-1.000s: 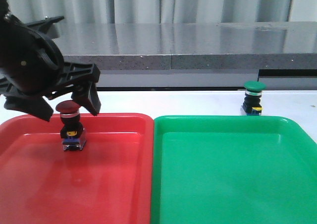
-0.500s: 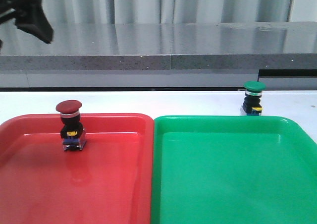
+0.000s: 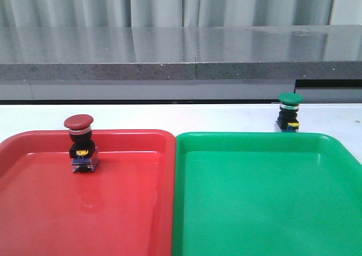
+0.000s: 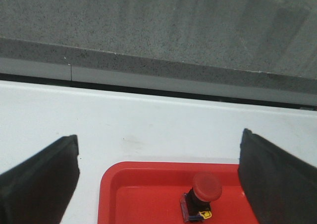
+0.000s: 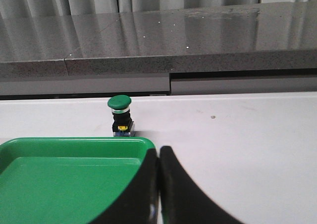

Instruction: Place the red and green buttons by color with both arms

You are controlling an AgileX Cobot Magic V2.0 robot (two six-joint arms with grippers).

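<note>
The red button stands upright in the red tray, near the middle of its far side; it also shows in the left wrist view. My left gripper is open and empty, high above it, out of the front view. The green button stands upright on the white table just beyond the green tray, at its far right; it also shows in the right wrist view. My right gripper is shut and empty, at the green tray's near right corner, short of the green button.
The two trays lie side by side, touching, at the table's front. A grey stone ledge runs along the back of the white table.
My left gripper let go of the red button, rose up and to the left, and left the front view. The red button stays in the red tray. The green button has not moved.
</note>
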